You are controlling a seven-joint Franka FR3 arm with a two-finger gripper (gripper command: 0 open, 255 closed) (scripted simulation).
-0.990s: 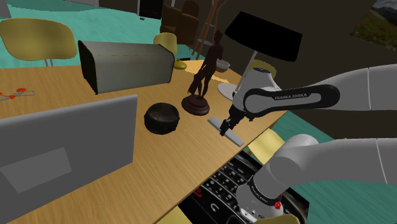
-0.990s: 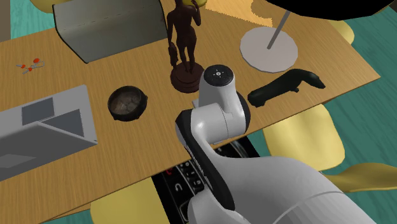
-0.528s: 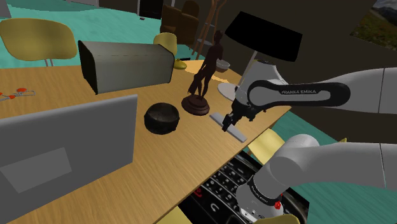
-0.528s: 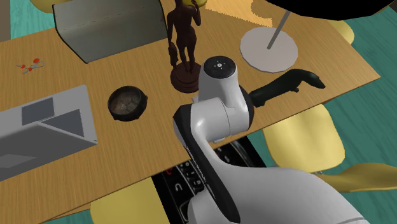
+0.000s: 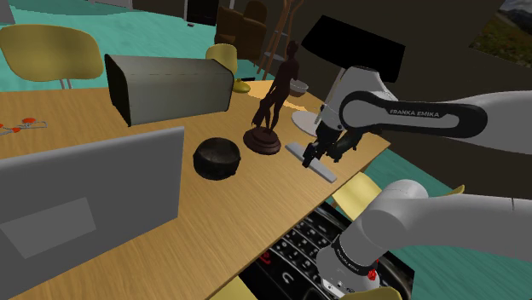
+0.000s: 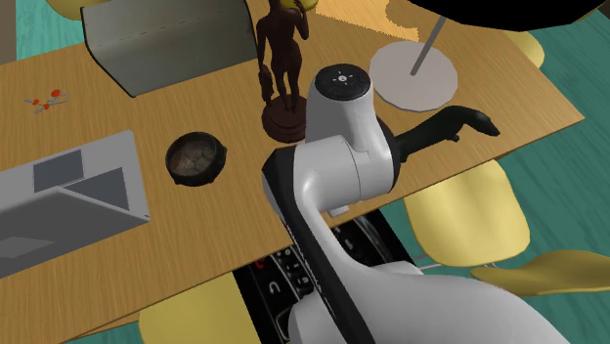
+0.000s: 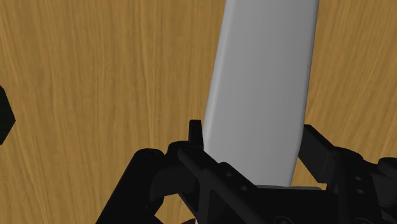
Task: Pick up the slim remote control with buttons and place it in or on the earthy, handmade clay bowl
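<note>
I hold the slim grey remote [image 7: 264,83] clamped between my gripper's [image 5: 312,158] fingers over the wooden table [image 5: 213,226]; the dark bowl [image 5: 216,158] sits apart, past a brown statuette [image 5: 271,106].

This is looking like a home's living room: yellow chairs [image 5: 38,47] are standing around a wooden surface [image 5: 213,213] carrying a dark figurine [image 5: 274,98], a black-shaded table lamp [image 5: 354,47] and a grey laptop [image 5: 77,196], over a teal floor [image 5: 145,34].

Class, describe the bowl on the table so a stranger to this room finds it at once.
Start at the wooden table and find the brown statue on it. Between that statue and the grey laptop sits the bowl. It is squat, round and nearly black, unlike the tall statue and the boxy laptop.
</note>
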